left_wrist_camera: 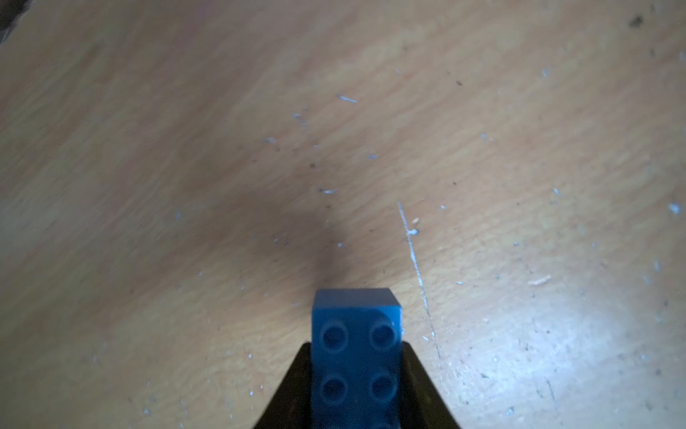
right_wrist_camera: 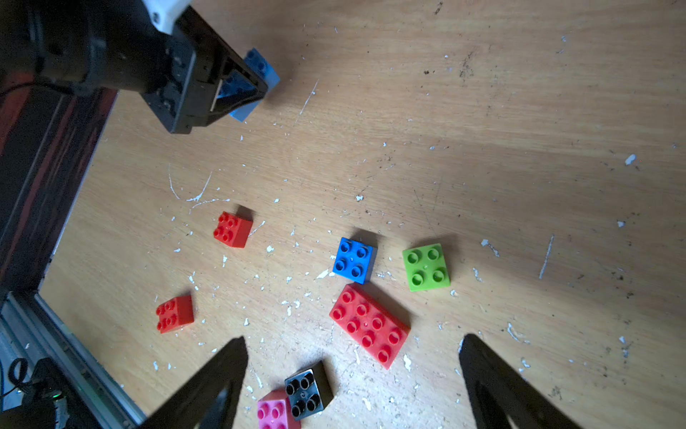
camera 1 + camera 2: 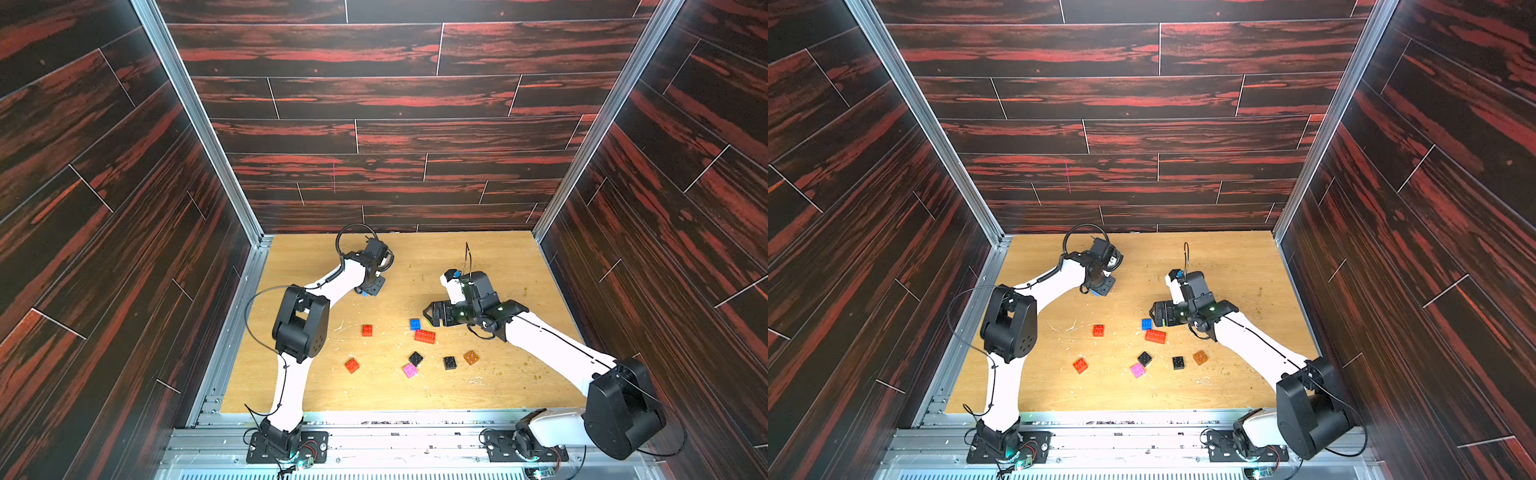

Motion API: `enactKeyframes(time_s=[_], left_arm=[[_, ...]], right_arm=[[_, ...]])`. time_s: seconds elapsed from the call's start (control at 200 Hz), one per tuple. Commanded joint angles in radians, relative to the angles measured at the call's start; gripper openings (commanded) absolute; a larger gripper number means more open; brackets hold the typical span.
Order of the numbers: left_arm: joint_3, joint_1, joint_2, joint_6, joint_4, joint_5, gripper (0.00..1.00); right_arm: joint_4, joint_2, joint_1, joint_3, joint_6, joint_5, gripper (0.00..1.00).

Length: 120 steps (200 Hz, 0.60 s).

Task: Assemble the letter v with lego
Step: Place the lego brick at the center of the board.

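While left gripper (image 1: pixel 356 345) pinches light blue brick (image 1: pixel 354 327), right gripper (image 2: pixel 354 338) spread wide

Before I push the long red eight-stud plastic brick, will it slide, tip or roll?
The long red eight-stud plastic brick lies flat, so it should slide, not tip or roll. Its moulded body looks stiff, probably light. On the smooth wooden table an off-centre push may turn it.
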Motion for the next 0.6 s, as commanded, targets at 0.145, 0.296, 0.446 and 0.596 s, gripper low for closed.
enactKeyframes(time_s=[0.145,0.296,0.446,0.596], left_arm=[[0.086,0.058,0.063,0.204,-0.057,0.219,0.19],[0.199,0.06,0.131,0.224,-0.078,0.257,0.2],[0.325,0.06,0.202,0.283,-0.174,0.359,0.21],[0.328,0.061,0.209,0.32,-0.163,0.379,0.22]], right_arm=[[-0.017,0.047,0.005,0.049,-0.009,0.004,0.92],[-0.02,0.079,0.006,0.068,-0.003,-0.001,0.92],[-0.018,0.093,0.005,0.081,0.002,0.003,0.92],[-0.034,0.116,0.006,0.097,0.002,0.009,0.92]])
